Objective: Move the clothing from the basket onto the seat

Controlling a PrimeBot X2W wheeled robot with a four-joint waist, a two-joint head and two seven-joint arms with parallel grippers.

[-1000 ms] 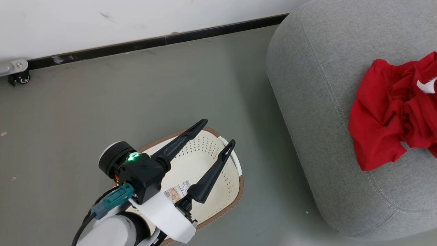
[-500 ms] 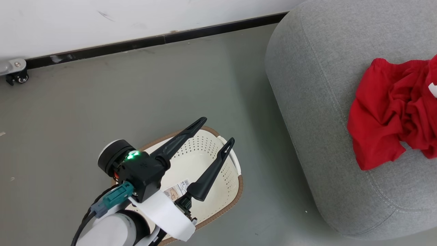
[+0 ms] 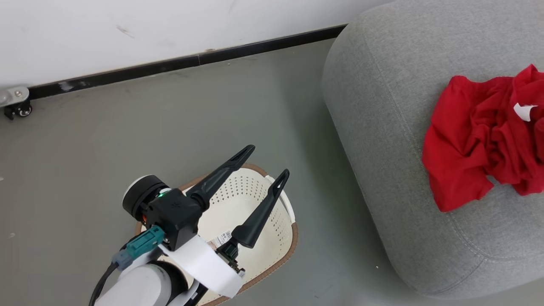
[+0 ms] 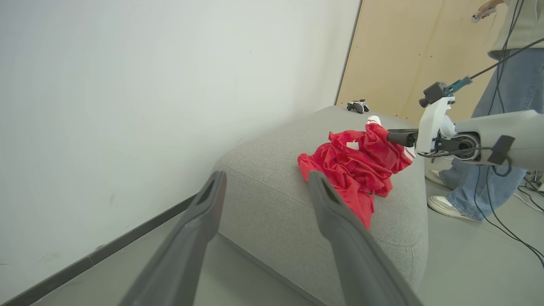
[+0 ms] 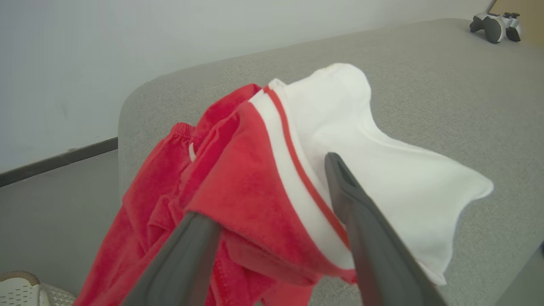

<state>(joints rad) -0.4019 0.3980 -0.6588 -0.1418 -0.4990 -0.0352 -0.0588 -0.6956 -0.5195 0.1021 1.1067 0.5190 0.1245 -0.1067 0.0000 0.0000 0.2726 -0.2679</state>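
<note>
Red clothing lay crumpled on the light grey seat, close to its rounded corner. The right gripper was released, its two dark fingers spread wide, with the garment's white collar and red-striped trim bunched between them. The left gripper was also released, grasping nothing, and hung over the cream perforated basket. The basket sat on the grey floor, well apart from the clothing. A game controller rested farther back on the seat.

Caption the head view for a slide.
Red clothing heaped on the grey seat; open left tool hovers above the basket, no garments visible inside.
</note>
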